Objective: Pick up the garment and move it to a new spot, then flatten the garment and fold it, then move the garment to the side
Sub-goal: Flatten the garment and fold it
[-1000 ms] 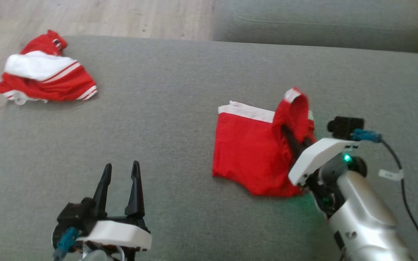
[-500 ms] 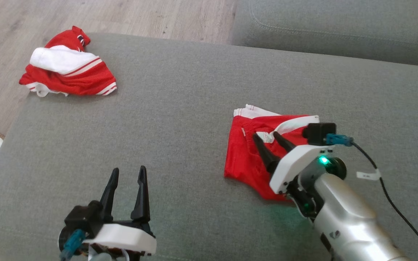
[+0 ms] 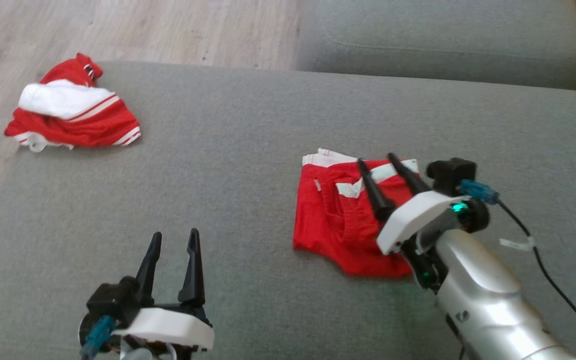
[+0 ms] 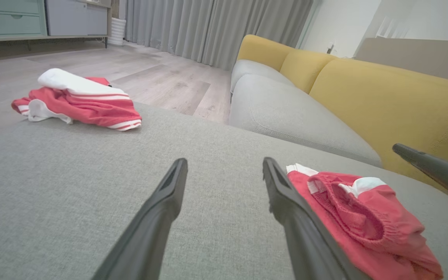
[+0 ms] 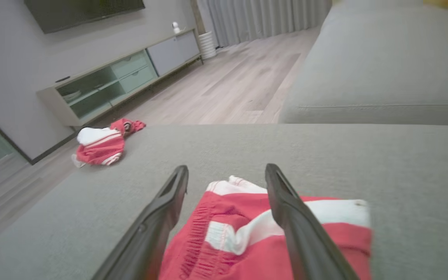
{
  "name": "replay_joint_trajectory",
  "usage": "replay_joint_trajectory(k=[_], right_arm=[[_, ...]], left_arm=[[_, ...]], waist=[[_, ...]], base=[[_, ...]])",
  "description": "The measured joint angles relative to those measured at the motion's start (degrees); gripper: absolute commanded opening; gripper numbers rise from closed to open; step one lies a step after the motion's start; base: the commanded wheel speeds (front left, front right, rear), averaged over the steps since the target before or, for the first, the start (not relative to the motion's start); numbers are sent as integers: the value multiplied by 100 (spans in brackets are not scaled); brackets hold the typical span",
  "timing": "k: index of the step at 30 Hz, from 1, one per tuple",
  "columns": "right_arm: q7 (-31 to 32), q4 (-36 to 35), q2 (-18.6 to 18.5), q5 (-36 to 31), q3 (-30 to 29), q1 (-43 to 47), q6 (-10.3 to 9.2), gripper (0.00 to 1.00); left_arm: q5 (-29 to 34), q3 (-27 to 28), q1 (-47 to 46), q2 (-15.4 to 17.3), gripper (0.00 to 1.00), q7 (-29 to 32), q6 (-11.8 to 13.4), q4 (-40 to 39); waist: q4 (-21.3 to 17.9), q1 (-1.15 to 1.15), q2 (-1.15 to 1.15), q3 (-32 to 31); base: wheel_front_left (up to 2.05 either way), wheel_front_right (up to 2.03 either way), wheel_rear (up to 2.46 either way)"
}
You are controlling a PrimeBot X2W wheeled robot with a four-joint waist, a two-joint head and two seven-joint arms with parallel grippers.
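Hovering open and empty, the right end effector (image 3: 376,159) is held over the folded red shorts (image 3: 338,220), which are laid on the grey sofa cushion (image 3: 248,150). The left end effector (image 3: 175,233) is also open, well apart from them.

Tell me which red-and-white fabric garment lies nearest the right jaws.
The flat red garment with the white waistband, right of the grey cushion's middle; the crumpled striped red-and-white garment sits far off at the cushion's left corner.
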Motion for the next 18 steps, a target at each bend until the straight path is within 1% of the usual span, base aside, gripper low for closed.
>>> replay_joint_trajectory(k=[4,7,11,12,15,18], right_arm=[[-237,56,0,-500,-613,70,0,100],[-347,-27,0,-962,-1152,285,0,100],[-397,-481,1,-1467,-1830,848,0,100],[-397,-481,1,-1467,-1830,848,0,100],[-400,-924,1,-1705,-2174,1332,0,100],[-404,-1359,7,-1833,-2345,1779,0,100]], left_arm=[[0,110,-1,-23,100,-5,3,1],[0,147,0,-36,100,-7,14,10],[1,180,38,-81,100,-13,37,35],[1,180,38,-81,100,-13,37,35],[2,244,158,-107,100,-14,37,63],[4,312,314,-116,100,-14,37,78]], waist=[[-146,0,0,-101],[-278,0,0,-163],[-445,0,0,-229],[-445,0,0,-229],[-541,0,0,-278],[-587,0,0,-330]], base=[[0,0,0],[0,0,0],[0,0,0],[0,0,0],[0,0,0],[0,0,0]])
